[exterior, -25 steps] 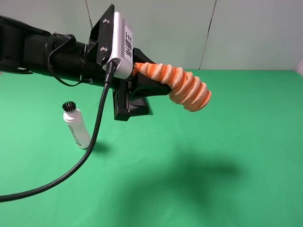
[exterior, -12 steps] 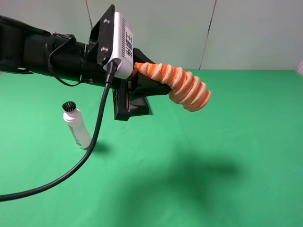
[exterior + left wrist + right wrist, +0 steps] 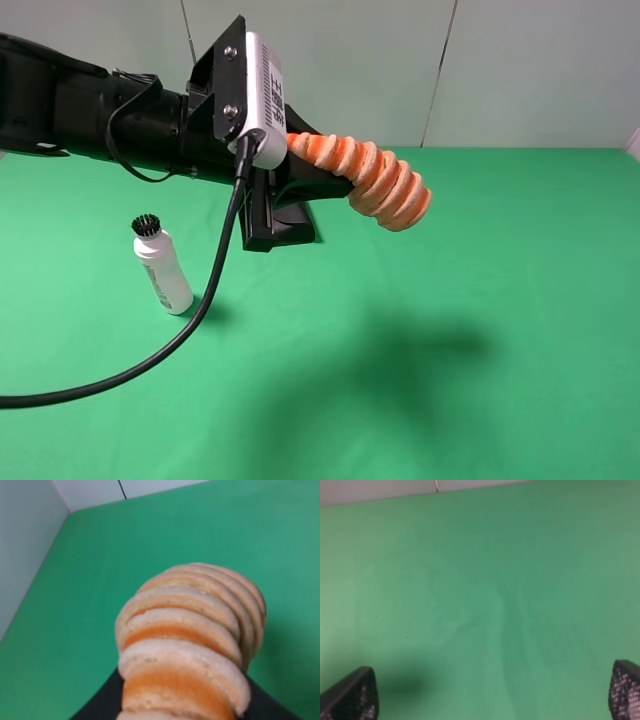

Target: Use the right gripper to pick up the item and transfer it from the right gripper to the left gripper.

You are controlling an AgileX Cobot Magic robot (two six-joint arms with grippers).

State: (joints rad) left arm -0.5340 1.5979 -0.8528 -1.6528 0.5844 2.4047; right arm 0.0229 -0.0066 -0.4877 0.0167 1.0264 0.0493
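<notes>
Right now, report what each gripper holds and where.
Left gripper holds the striped roll by one end; right gripper, jaws open, holds nothing.

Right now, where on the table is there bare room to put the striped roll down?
The green table is bare on its right half, beyond the roll, and at front centre. The left is crowded: white bottle and black cable.
</notes>
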